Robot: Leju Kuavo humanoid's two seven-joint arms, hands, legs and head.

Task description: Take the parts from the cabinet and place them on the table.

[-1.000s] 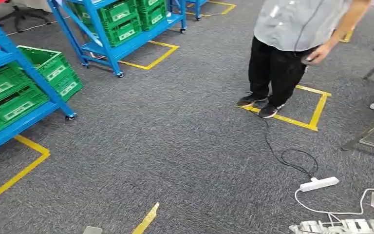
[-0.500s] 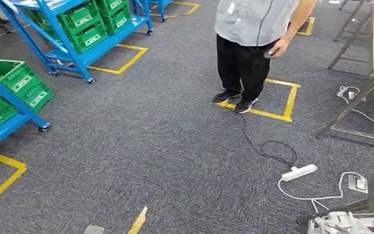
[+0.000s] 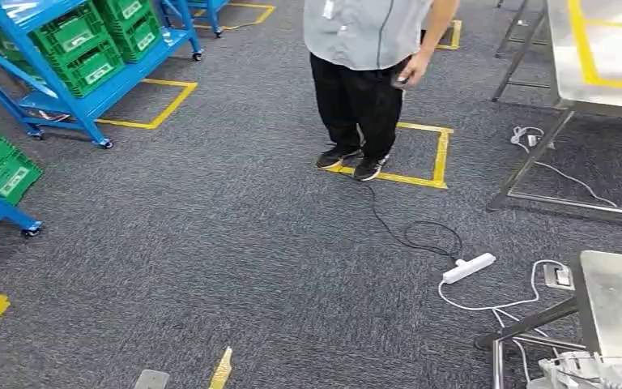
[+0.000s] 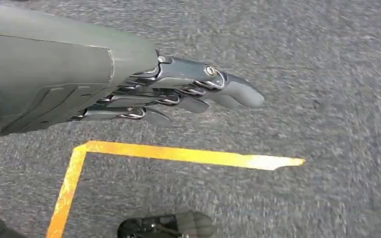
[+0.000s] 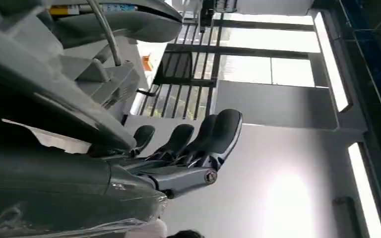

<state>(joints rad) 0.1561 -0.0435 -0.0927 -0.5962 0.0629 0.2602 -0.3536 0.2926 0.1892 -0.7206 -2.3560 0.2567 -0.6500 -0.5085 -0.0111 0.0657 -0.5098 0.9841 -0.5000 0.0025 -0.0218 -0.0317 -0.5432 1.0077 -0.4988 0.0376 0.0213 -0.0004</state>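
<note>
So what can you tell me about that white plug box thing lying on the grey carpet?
The white power strip is a long, slim bar that looks like plastic, lying flat and slanted on the grey carpet. A thin black cable curls in a loop beside it and runs off toward the standing person's black shoes. A white cable bends away from it toward the metal table. Its sockets are too small to make out.

A workshop or storeroom — blue wheeled racks [image 3: 89,89] hold green crates [image 3: 77,49] at far left, yellow tape [image 3: 421,154] marks bays on grey carpet [image 3: 210,243], and steel desks [image 3: 599,57] stand right — a power strip [image 3: 468,268] lies loose on the floor.
</note>
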